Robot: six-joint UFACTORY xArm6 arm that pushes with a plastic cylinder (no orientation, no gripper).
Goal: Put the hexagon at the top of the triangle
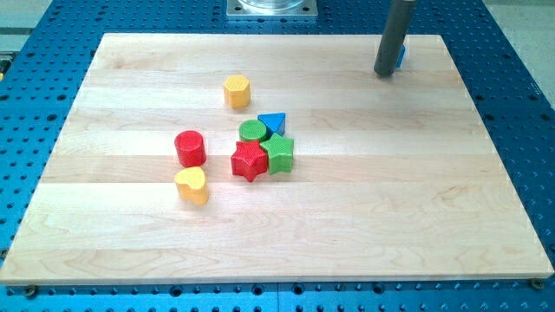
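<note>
The yellow hexagon sits on the wooden board, left of centre toward the view's top. The blue triangle lies a short way below and to the right of it, apart from it, touching a green cylinder. My tip is far to the right near the board's top edge, well away from both. A blue block is mostly hidden behind the rod, its shape unclear.
A red star and a green star sit packed just below the triangle and green cylinder. A red cylinder and a yellow heart stand to the left. A metal base is at the view's top.
</note>
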